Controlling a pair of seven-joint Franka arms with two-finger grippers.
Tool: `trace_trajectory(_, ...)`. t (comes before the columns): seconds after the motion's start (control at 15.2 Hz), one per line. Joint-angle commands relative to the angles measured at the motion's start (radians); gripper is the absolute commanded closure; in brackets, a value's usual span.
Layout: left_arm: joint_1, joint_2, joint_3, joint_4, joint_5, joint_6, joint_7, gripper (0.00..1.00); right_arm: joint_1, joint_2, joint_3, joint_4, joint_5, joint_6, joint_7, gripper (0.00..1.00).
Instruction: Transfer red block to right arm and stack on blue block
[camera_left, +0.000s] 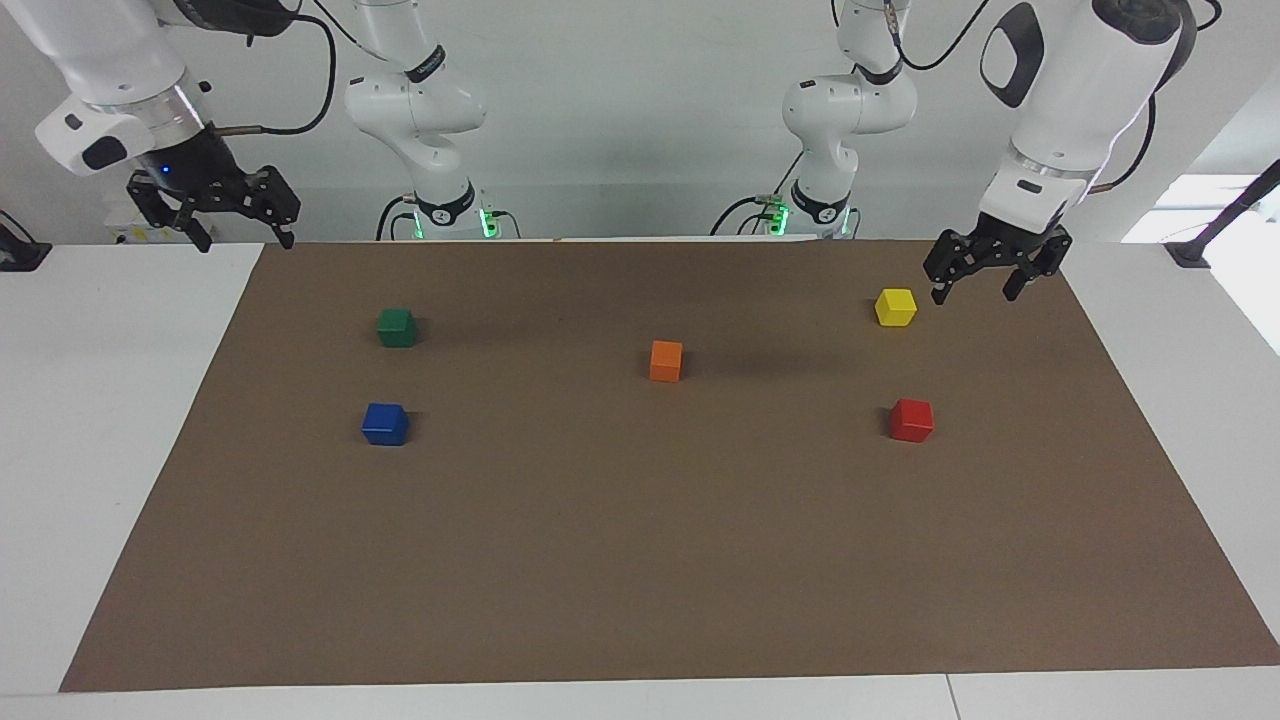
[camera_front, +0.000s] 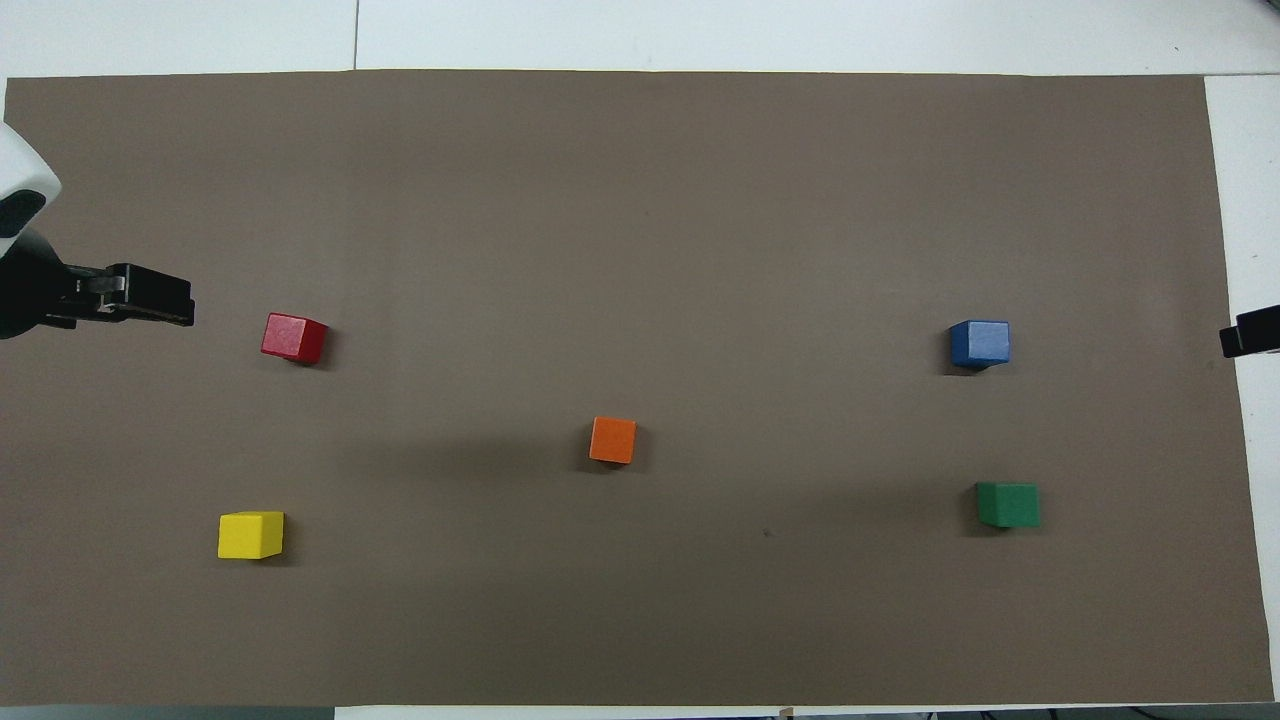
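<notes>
The red block sits on the brown mat toward the left arm's end; it also shows in the overhead view. The blue block sits toward the right arm's end, and shows in the overhead view too. My left gripper is open and empty, raised over the mat's edge beside the yellow cube; in the overhead view it is apart from the red block. My right gripper, with a blue light at its wrist, is open and waits over the mat's corner; only its tip shows from overhead.
An orange cube sits mid-mat and a green cube sits nearer to the robots than the blue block. The brown mat covers most of the white table. Two smaller white arms with green-lit bases stand at the robots' end.
</notes>
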Motion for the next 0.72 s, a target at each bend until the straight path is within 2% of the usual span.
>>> trace_trajectory(0.0, 0.034, -0.042, 0.003, -0.169, -0.014, 0.17, 0.011, 0.0, -0.022, -0.022, 0.004, -0.03, -0.004, 0.002, -0.068, 0.0)
trace_trajectory(0.13, 0.04, 0.008, 0.003, -0.18, -0.014, 0.223, 0.059, 0.0, -0.03, -0.068, 0.005, -0.126, -0.004, 0.037, -0.132, 0.0)
trace_trajectory(0.26, 0.054, 0.076, 0.003, -0.18, -0.014, 0.278, 0.129, 0.0, -0.032, -0.14, 0.005, -0.282, 0.001, 0.152, -0.13, 0.0)
trace_trajectory(0.39, 0.042, 0.146, 0.003, -0.189, -0.014, 0.324, 0.11, 0.0, -0.029, -0.186, 0.005, -0.407, 0.074, 0.233, -0.128, 0.0)
trace_trajectory(0.53, 0.031, 0.191, 0.001, -0.218, -0.014, 0.381, 0.068, 0.0, -0.024, -0.194, 0.005, -0.452, 0.126, 0.26, -0.127, 0.0)
trace_trajectory(0.66, 0.029, 0.196, 0.001, -0.284, -0.014, 0.472, 0.067, 0.0, -0.032, -0.185, 0.005, -0.479, 0.209, 0.28, -0.123, 0.0)
